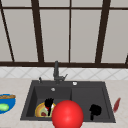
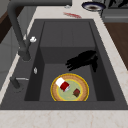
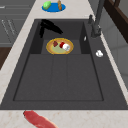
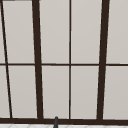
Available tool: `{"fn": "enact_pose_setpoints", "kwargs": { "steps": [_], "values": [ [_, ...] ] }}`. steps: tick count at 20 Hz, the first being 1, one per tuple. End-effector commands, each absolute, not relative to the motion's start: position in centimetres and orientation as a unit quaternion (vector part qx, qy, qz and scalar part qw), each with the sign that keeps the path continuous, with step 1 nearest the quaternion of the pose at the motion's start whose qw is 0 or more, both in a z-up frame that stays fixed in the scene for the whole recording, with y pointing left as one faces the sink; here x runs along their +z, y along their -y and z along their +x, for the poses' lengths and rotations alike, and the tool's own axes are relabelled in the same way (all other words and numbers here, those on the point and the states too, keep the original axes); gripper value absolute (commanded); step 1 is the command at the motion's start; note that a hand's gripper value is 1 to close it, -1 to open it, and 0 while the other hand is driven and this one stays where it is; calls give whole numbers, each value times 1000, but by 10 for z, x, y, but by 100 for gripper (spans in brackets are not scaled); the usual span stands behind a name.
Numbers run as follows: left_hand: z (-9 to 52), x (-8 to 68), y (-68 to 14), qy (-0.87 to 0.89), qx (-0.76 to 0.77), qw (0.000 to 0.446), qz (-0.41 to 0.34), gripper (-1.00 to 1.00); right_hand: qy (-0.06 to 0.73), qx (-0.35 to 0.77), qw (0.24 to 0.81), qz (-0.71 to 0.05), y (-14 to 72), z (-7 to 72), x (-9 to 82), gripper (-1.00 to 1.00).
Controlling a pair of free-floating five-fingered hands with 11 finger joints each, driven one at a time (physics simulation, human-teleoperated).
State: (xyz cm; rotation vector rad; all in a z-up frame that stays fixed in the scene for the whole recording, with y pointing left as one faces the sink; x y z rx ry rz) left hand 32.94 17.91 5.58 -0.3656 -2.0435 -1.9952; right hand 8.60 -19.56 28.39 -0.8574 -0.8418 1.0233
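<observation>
The dark sink (image 1: 107, 105) holds a yellow-rimmed plate (image 2: 56, 96) in its basin, directly beneath the left hand (image 1: 48, 103), whose fingers hang straight and relaxed, holding nothing. To do this well, I judge the left hand should come straight down onto the small red-and-white can (image 2: 63, 84) lying on the plate just below its fingertips, leaving the brown piece (image 2: 76, 92) beside it alone. The right hand (image 1: 95, 110) hangs curled and empty over the sink's shallow side.

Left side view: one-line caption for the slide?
Black robot hand with straight fingers hovers over a yellow plate of food scraps in the dark sink.
</observation>
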Motion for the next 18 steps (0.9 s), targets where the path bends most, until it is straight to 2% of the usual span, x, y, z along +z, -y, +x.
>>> {"fn": "enact_pose_setpoints", "kwargs": {
  "steps": [1, 14, 18],
  "values": [
    [337, 39, -180, 698, -680, 182, -130, -100, 379, 460, 704, -386, 196, 86, 284, 0],
    [414, -5, -191, 692, -673, 197, -170, -100, 379, 460, 704, -386, 196, 86, 284, 0],
    [419, -25, -200, 697, -675, 175, -167, -100, 379, 460, 704, -386, 196, 86, 284, 0]
  ]
}}
